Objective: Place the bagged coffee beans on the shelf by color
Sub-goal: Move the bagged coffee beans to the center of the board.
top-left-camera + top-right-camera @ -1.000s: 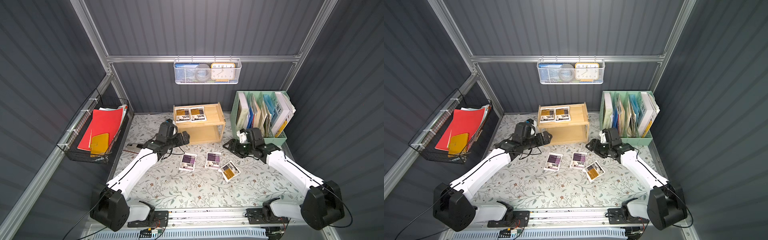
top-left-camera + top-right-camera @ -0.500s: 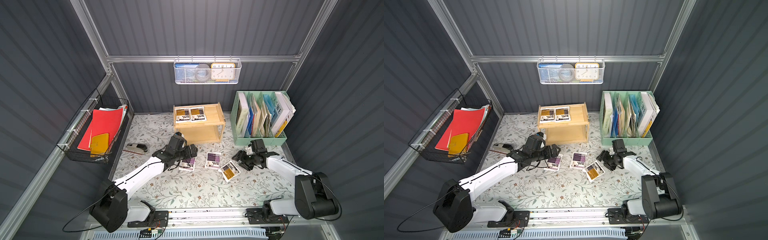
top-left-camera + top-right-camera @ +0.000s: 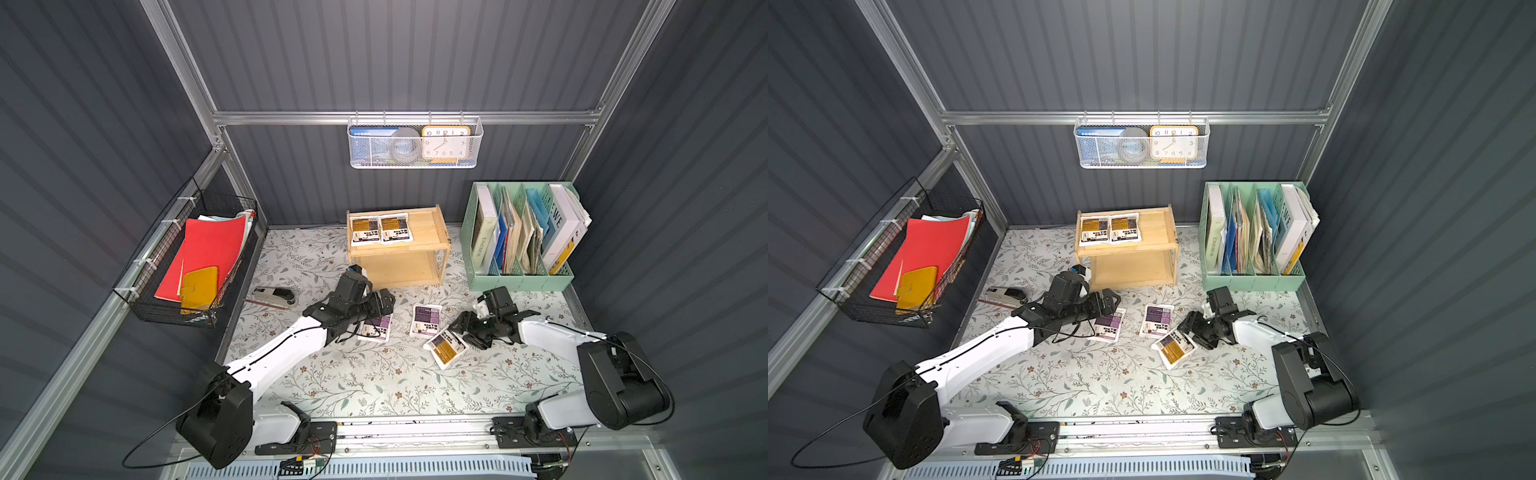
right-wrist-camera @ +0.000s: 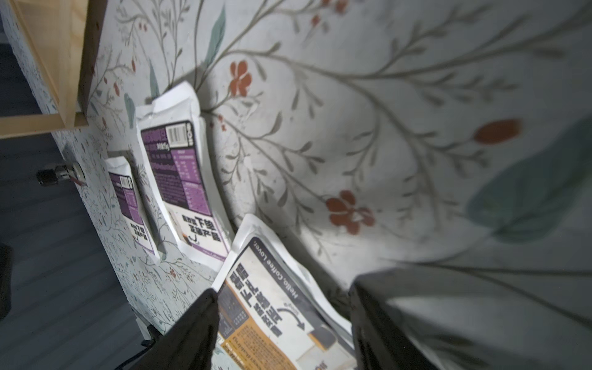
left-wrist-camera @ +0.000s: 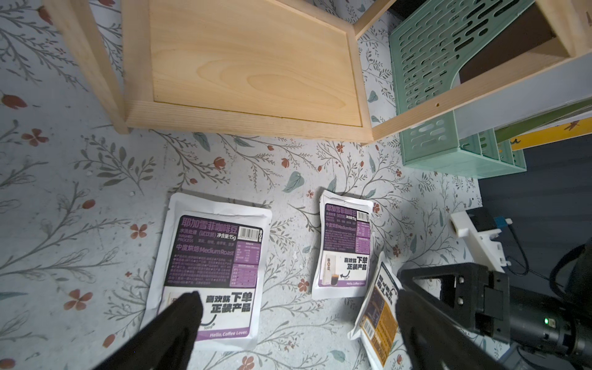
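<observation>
Two yellow-orange pouches (image 3: 381, 229) are lying side by side on the left part of the top tray of the wooden shelf (image 3: 432, 239), while three more pouches are resting on the floral surface (image 3: 374, 386) in front of it. Going from left to right, the left gripper (image 5: 294, 307) is hovering well above the left purple pouch (image 5: 211, 278), its fingers (image 5: 184, 312) standing wide apart; in the left wrist view one fingertip is overlapping the pouch's lower white edge and the other is reaching past it toward the tilted pouch further right. The middle purple pouch (image 3: 426, 319) is lying apart from both grippers. Just beside its lower corner, the tilted yellow-orange pouch (image 3: 445, 348) is lying at an angle, and the right gripper (image 4: 282, 323) is sitting low at its upper right edge. Those fingers (image 4: 195, 326) are spread wide, both at that edge, without closing on it.
</observation>
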Available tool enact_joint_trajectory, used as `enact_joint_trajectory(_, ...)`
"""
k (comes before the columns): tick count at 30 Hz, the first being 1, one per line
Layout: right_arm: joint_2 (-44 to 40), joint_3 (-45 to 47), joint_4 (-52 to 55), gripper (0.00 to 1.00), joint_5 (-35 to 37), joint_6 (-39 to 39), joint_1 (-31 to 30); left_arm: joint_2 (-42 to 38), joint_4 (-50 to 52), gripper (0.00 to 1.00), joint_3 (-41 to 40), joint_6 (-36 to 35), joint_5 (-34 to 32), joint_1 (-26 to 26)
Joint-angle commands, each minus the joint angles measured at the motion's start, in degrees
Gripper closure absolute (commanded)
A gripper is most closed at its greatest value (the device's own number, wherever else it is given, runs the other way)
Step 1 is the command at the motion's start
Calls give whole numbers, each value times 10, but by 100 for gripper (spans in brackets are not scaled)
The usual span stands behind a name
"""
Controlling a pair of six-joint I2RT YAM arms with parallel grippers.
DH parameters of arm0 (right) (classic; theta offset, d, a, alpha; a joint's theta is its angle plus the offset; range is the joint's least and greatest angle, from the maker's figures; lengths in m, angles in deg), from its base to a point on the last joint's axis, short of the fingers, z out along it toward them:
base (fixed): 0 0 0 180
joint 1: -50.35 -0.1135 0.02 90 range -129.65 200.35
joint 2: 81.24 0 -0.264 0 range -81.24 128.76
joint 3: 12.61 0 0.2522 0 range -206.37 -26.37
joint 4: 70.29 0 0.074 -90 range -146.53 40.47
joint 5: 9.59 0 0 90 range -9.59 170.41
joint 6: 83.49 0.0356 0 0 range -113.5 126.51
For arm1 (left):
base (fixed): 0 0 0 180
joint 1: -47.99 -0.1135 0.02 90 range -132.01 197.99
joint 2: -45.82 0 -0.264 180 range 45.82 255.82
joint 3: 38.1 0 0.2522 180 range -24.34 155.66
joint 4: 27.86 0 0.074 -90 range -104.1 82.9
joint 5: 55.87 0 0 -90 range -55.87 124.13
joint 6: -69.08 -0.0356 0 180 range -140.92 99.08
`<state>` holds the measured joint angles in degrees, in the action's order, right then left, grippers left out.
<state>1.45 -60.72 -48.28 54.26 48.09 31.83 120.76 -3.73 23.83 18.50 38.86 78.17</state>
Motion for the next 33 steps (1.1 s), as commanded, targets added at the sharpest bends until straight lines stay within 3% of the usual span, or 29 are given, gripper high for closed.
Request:
enact_joint_trajectory(1,12,22,-6,32,10,51,-52,-14,-1,0,-16,9,10,3)
enact_joint_trajectory(13,66,-10,-100,33,0,169,-239,-57,41,0,-51,8,19,4)
enact_joint_trajectory(25,32,15,-83,33,25,177,-244,-116,93,0,-111,30,11,16)
enact_joint_trajectory(33,7,48,-92,33,33,191,-243,-108,100,0,-127,64,-30,82)
